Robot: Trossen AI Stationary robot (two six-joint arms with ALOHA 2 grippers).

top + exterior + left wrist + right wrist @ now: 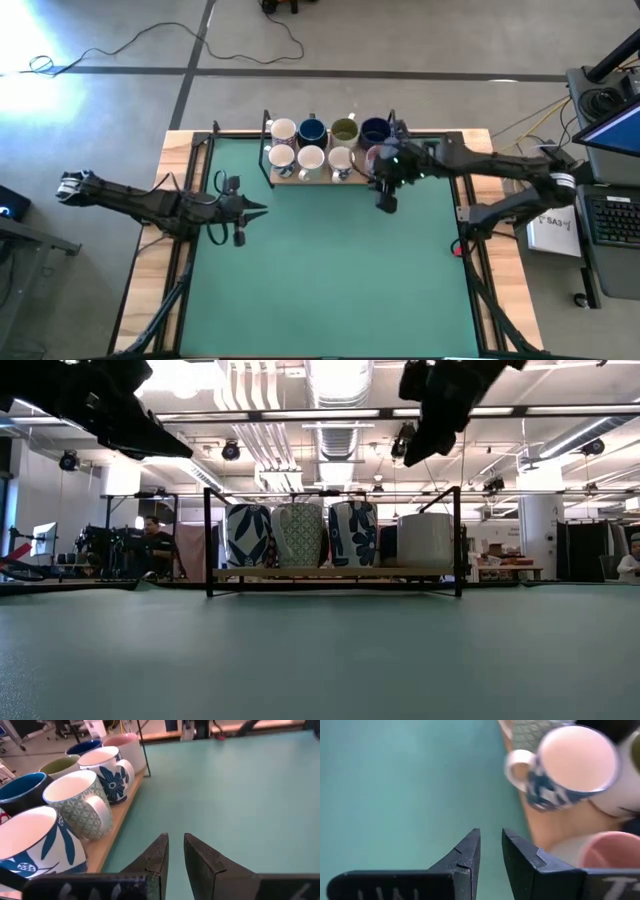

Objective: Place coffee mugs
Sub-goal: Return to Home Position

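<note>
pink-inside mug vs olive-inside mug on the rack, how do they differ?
Interior: the pink-inside mug is pink within; the olive-inside mug is olive-green within.
Row: in the high view the pink-inside mug sits in the rack's front row at the right end, the olive-inside mug in the back row.
Access: the right gripper hangs beside the pink-inside mug; nothing is near the olive-inside mug.
Shared: both upright on the wooden rack.

Workshop surroundings of the green-topped table, seen from above and from table height.

From above we see a grey concrete floor (pixel 100 90) crossed by a dark stripe, a loose black cable (pixel 215 45) at upper left, and a laptop (pixel 612 140) on a stand at the right edge. At table height we see ceiling ducts (pixel 335 385), strip lights, and a seated person (pixel 152 538) at middle left.
</note>
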